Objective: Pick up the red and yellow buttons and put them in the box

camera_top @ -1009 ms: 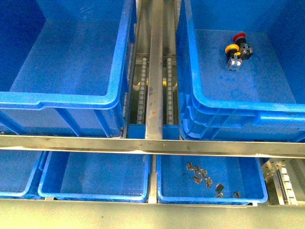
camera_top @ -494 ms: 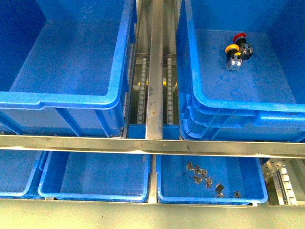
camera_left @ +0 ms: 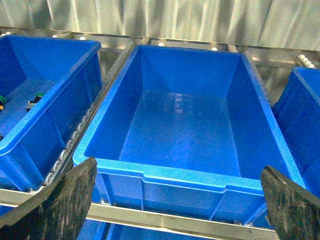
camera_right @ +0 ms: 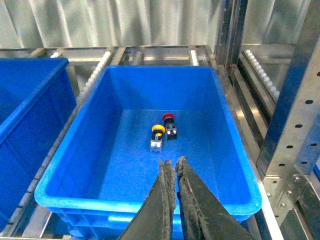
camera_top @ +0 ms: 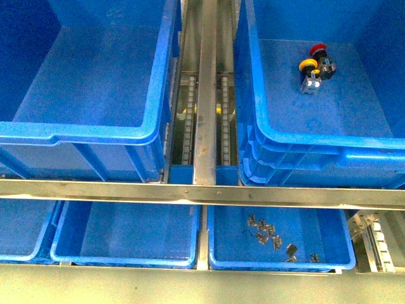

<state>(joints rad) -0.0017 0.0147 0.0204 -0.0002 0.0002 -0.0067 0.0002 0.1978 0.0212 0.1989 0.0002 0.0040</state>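
Observation:
The red button (camera_top: 317,49) and the yellow button (camera_top: 307,65) lie side by side on the floor of the right-hand deep blue box (camera_top: 252,101), near its far wall. In the right wrist view the red button (camera_right: 168,118) and yellow button (camera_right: 158,131) rest mid-floor of that box (camera_right: 95,196). My right gripper (camera_right: 172,163) is shut and empty, hovering above the box's near rim, well short of the buttons. My left gripper (camera_left: 178,168) is open, its dark fingers (camera_left: 65,200) spread before an empty deep blue box (camera_left: 165,70). Neither gripper shows in the front view.
A roller track (camera_top: 205,95) separates the two deep bins. A steel rail (camera_top: 202,193) crosses below them, over shallow blue trays (camera_top: 126,256); one holds small metal clips (camera_top: 272,237). A perforated steel upright (camera_right: 295,125) stands beside the right box. A third bin (camera_left: 30,130) flanks the empty one.

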